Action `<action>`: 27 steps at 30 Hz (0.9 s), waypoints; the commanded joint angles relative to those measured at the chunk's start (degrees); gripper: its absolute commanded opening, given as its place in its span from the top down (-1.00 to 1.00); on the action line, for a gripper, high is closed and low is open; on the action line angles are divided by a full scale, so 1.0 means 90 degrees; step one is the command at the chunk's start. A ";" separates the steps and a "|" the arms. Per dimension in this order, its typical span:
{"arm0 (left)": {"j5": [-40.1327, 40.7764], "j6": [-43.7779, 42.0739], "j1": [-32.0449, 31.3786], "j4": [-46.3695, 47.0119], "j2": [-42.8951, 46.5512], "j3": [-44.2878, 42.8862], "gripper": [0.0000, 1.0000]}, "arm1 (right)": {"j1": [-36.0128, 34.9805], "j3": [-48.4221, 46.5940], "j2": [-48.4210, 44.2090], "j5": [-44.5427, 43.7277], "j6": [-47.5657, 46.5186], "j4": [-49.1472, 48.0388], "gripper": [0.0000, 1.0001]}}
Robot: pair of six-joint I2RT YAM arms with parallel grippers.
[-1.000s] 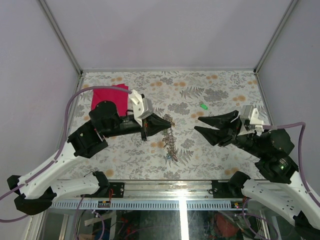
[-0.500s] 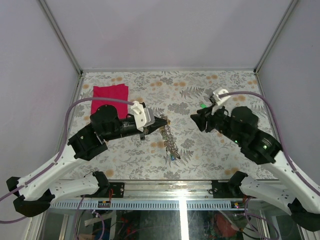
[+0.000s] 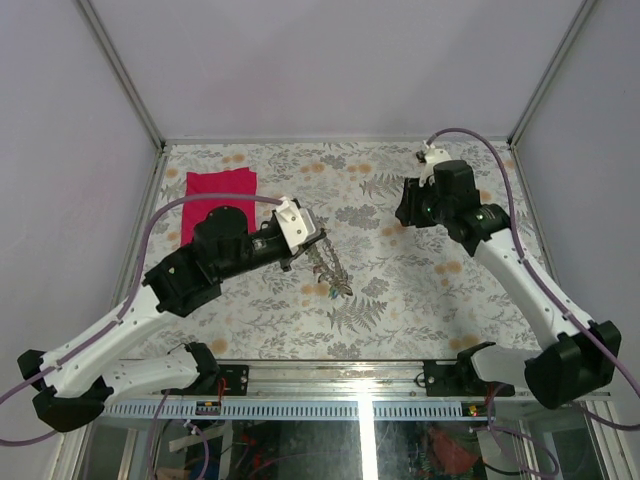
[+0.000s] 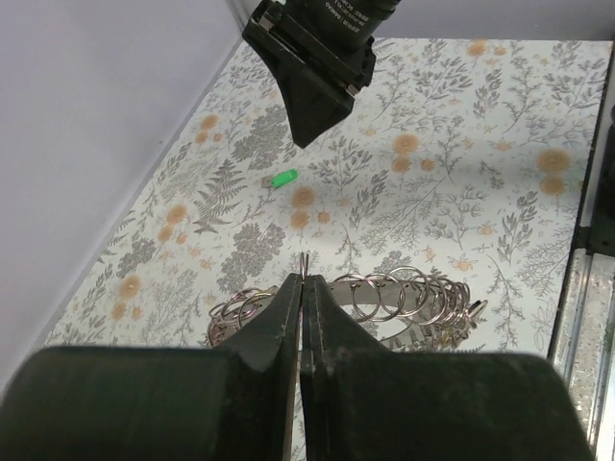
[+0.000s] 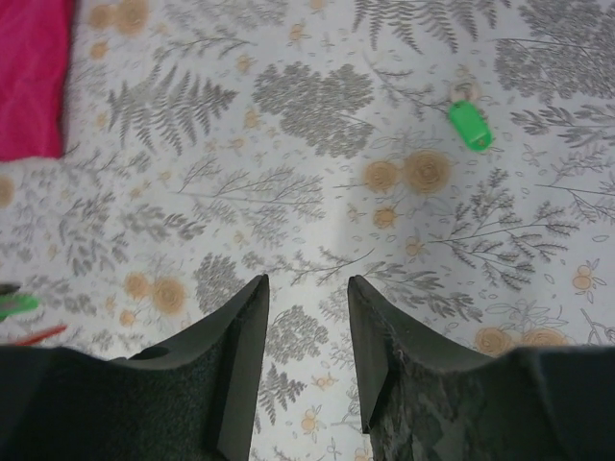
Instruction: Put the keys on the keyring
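Keys are in two places: one green key (image 5: 468,125) lies by itself on the flowered table (image 3: 400,300), and the rest seem to sit on the keyring (image 4: 389,298), though they are too small in the overhead view to count. The keyring shows as a grey loop fringed with small silver split rings. From above it runs as a thin chain from the left gripper (image 3: 318,240) down towards the near edge of the table. The left gripper's jaws are pressed fully together, and its wrist view shows a small wire loop of the keyring poking out between the fingertips (image 4: 288,288), so it holds the keyring by that loop. I cannot tell whether the far end of the ring rests on the table or hangs just above it. The right gripper (image 5: 307,283) is over the far right part of the table, well apart from the keyring. Its jaws stand partly open with only the table pattern between them. In its wrist view the green key lies ahead of the fingertips and to the right, not touched. A pink cloth (image 3: 220,190) lies flat at the far left of the table.
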State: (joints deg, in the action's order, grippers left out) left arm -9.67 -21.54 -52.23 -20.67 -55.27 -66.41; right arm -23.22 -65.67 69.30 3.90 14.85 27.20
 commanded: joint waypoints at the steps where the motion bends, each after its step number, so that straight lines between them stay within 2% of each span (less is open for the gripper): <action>1: -0.0075 0.0205 0.0350 0.0403 -0.0037 -0.0162 1.00 | 0.0649 -0.0315 0.0550 0.0376 0.0243 -0.0773 0.09; 4: -0.0445 0.0420 0.0700 0.0270 -0.0121 -0.0262 1.00 | 0.0955 -0.0384 0.1045 0.0391 0.0229 -0.1074 0.08; 12: -0.0414 0.0597 0.0748 0.0166 -0.0098 -0.0338 1.00 | 0.1341 -0.0926 0.2603 -0.0022 -0.0270 -0.1136 0.04; 15: -0.0374 0.0656 0.0762 0.0106 -0.0076 -0.0339 1.00 | 0.1404 -0.1425 0.3441 -0.0052 -0.0537 -0.0869 -0.03; 18: -0.0335 0.0713 0.0762 0.0021 -0.0044 -0.0352 1.00 | 0.1485 -0.1903 0.4072 0.0141 -0.0699 -0.0781 -0.25; 21: -0.0245 0.0774 0.0763 -0.0076 -0.0012 -0.0375 1.00 | 0.1596 -0.2395 0.4645 0.0307 -0.0851 -0.0594 -0.37; 27: -0.0107 0.0915 0.0757 -0.0195 0.0071 -0.0364 1.00 | 0.1644 -0.3422 0.5610 0.0403 -0.1118 -0.0104 -0.37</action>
State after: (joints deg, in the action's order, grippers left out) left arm -12.12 -14.83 -45.63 -24.75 -56.55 -66.83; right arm -8.82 -88.88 115.02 5.76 7.68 22.76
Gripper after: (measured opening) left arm 0.011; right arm 0.698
